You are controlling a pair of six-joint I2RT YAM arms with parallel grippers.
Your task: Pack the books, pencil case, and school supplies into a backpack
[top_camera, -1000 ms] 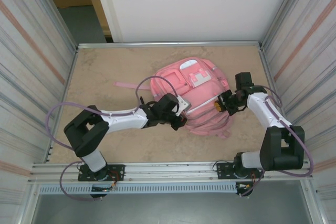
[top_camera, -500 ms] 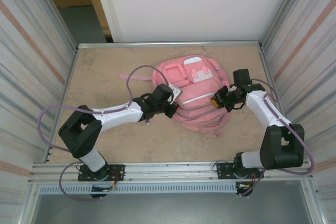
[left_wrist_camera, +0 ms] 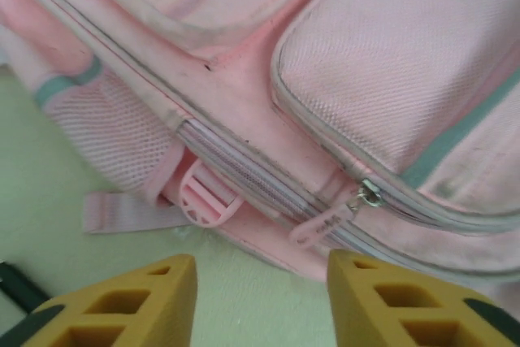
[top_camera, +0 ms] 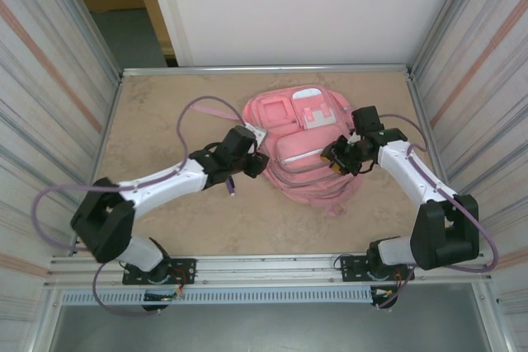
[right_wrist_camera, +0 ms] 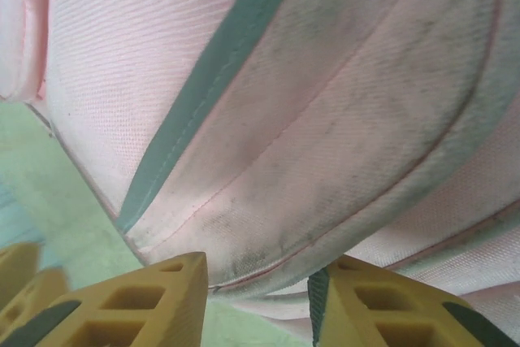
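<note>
Lying flat mid-table, backpack [top_camera: 307, 154] hides contents. Left gripper [left_wrist_camera: 260, 278] released, jaws apart beside zipper pull [left_wrist_camera: 321, 225]. Right gripper [right_wrist_camera: 258, 274] released at backpack's right edge; finger bases cut off.

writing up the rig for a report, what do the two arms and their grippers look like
Both arms have white link shells between chunky black joints. A loose lilac cable loops along the left arm, another along the right arm. The left gripper and right gripper carry mustard-yellow fingers with rectangular cut-outs and dark strips at the base.
</note>
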